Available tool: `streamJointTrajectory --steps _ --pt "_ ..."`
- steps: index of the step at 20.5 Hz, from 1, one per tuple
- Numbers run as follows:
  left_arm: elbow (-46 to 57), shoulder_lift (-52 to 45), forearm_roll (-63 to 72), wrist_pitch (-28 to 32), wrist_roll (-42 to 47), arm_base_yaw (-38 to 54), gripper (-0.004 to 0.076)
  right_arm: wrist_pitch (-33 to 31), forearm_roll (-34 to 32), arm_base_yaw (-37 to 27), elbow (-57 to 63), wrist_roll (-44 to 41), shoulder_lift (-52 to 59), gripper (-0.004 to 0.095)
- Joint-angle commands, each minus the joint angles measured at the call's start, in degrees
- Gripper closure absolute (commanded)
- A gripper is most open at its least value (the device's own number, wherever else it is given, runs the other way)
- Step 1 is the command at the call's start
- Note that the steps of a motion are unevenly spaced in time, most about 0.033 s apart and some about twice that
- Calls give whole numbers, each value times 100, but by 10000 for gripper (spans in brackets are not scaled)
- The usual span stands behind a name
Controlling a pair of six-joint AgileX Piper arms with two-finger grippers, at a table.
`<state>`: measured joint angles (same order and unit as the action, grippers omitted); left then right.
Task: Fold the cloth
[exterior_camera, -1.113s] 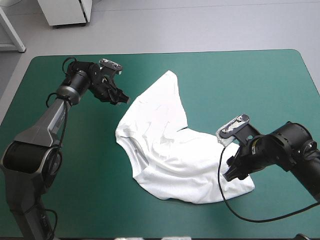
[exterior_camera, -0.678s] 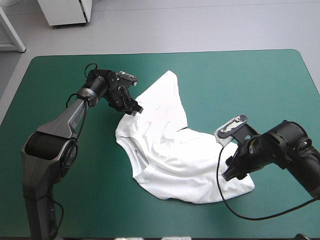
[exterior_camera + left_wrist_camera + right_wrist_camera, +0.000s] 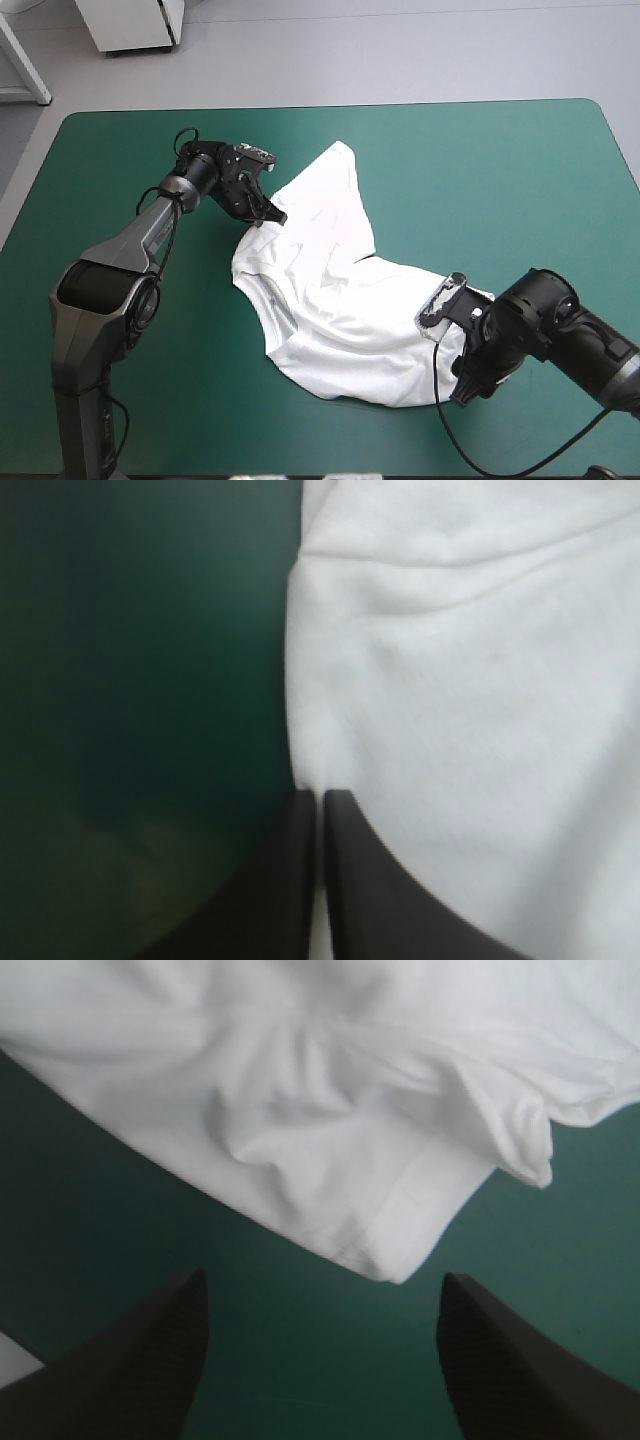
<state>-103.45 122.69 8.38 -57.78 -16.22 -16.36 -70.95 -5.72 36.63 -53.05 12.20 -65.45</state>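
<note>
Lying on the teal-green cover (image 3: 480, 160) is one white T-shirt (image 3: 330, 300). It sits near the middle of the table, a bit toward the right and the near side. It is not flat. It is bent in a curve and has lots of bumps and creases. One end points to the far edge of the table. The other end reaches toward the near right corner.

Two grippers show, one on each arm. The left gripper (image 3: 272, 217) is down at the left edge of the T-shirt, on its far part. In the left wrist view its two black fingers (image 3: 285, 880) are pressed together, with only a thin line between them, and that line looks white lower down. Their tips meet right on the edge of the cloth, so the left gripper is pinching the T-shirt.

The right gripper (image 3: 463, 388) is at the near right end of the T-shirt, low over the table. In the right wrist view its two fingers (image 3: 150, 1360) stand wide apart and hold nothing. One corner of the T-shirt, with its sewn hem (image 3: 400, 1205), lies just ahead of the gap between them. The teal-green cover shows in the gap.
</note>
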Motion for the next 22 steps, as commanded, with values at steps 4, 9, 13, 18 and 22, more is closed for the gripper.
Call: streamJointTrajectory --steps 4,9,13,18,22 --pt "-77 -145 176 101 63 -38 733 -67 -826 -1 333 -240 138 299" --pt "-77 -145 213 112 50 -38 733 -21 -933 -11 654 -470 138 300" --pt "-77 -145 223 112 50 -38 733 403 -943 -11 895 -529 -6 300" --pt "-77 -145 205 63 39 -38 733 954 -883 -52 895 -710 -581 300" --pt "-77 -145 190 53 14 -38 733 1161 -730 -558 1003 -786 -693 301"
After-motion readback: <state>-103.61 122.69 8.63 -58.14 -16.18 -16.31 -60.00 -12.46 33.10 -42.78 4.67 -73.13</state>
